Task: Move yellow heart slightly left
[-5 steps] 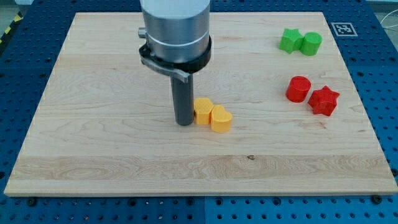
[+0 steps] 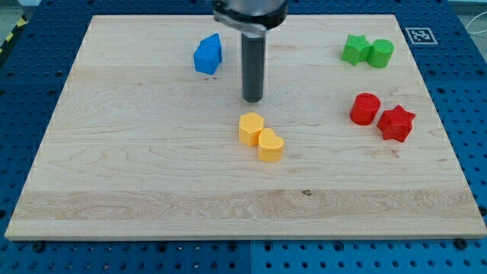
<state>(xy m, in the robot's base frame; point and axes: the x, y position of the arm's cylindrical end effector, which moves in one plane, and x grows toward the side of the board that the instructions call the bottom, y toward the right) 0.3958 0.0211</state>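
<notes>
The yellow heart (image 2: pixel 270 144) lies near the board's middle. It touches a second yellow block (image 2: pixel 250 128) at its upper left. My tip (image 2: pixel 253 100) stands on the board just above that second yellow block, with a small gap between them. It touches no block. The rod rises straight up out of the view's top.
A blue block (image 2: pixel 208 55) sits up and left of the tip. A green star (image 2: pixel 354 49) and a green cylinder (image 2: pixel 381 52) touch at the top right. A red cylinder (image 2: pixel 365 109) and a red star (image 2: pixel 396 122) sit at the right. The wooden board (image 2: pixel 137 190) ends near every edge of the view.
My tip has moved from the left side of the yellow pair up and to the right, to above them. The blue block is now uncovered. The second yellow block has moved slightly up; the yellow heart has not moved.
</notes>
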